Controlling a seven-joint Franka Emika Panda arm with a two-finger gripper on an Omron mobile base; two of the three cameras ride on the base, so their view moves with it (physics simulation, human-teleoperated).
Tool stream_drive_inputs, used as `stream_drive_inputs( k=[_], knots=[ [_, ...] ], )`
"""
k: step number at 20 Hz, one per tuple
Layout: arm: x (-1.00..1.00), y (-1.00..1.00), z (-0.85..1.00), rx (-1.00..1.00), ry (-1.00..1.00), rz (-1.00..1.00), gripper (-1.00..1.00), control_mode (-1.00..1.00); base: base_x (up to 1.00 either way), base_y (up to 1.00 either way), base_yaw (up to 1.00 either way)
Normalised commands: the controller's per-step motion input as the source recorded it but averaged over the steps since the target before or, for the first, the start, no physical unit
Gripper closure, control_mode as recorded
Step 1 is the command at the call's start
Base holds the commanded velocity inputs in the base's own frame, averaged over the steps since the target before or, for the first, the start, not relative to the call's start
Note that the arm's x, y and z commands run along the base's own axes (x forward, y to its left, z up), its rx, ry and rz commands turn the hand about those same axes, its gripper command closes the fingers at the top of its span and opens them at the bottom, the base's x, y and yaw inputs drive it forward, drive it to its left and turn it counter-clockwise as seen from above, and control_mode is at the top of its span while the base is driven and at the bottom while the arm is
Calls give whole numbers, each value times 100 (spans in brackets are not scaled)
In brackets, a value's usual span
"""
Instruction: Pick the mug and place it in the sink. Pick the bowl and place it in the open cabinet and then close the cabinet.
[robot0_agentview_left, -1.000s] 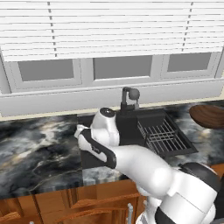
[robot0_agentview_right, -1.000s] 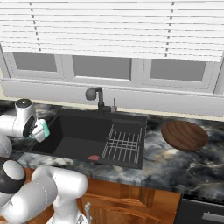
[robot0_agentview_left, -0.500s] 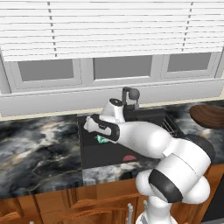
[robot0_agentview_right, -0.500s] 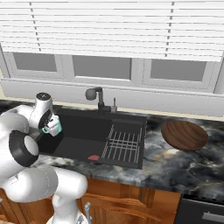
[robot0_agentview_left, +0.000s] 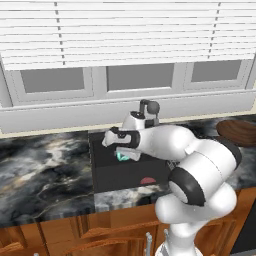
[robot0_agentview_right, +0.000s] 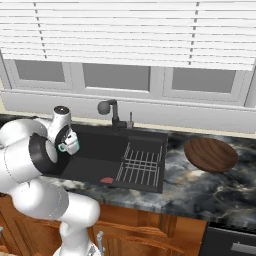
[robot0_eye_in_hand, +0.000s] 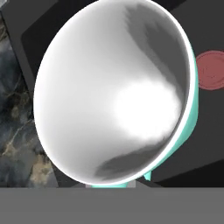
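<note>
- My claw (robot0_agentview_left: 123, 153) is squeezed tight on the mug (robot0_agentview_left: 122, 156), and the mug hangs in the air over the sink (robot0_agentview_left: 107, 175).
- From my right side camera, my claw (robot0_agentview_right: 67, 145) holds the little green mug (robot0_agentview_right: 69, 145) over the left part of the black sink (robot0_agentview_right: 95, 167).
- In my hand camera, the mug (robot0_eye_in_hand: 111, 94) is very close. I look right into its white inside. A thin green edge shows along its side.
- Past the mug I see the dark sink floor (robot0_eye_in_hand: 205, 127) and a round red drain (robot0_eye_in_hand: 211, 71).
- The red drain (robot0_agentview_right: 106, 180) sits on the sink floor, below the mug and a bit to the side.
- A grey wire rack (robot0_agentview_right: 142, 165) lies in the right part of the sink.
- A dark faucet (robot0_agentview_right: 110, 112) stands at the back of the sink.
- The brown bowl (robot0_agentview_right: 210, 154) rests on the marble counter (robot0_agentview_right: 210, 192), to the right of the sink, well apart from my claw.
- White blinds (robot0_agentview_right: 125, 30) hang over the window behind the sink.
</note>
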Motion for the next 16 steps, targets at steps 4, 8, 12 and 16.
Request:
stream_drive_inputs(
  k=[4,8,12,16],
  knots=[
    [18,-18,-40,0,5,0,100,-100,0,0,0],
    [16,-8,-36,0,0,0,100,-100,0,0,0],
    [23,-2,-42,0,0,0,100,-100,0,0,0],
    [23,0,-43,0,0,0,100,-100,0,0,0]
  ],
)
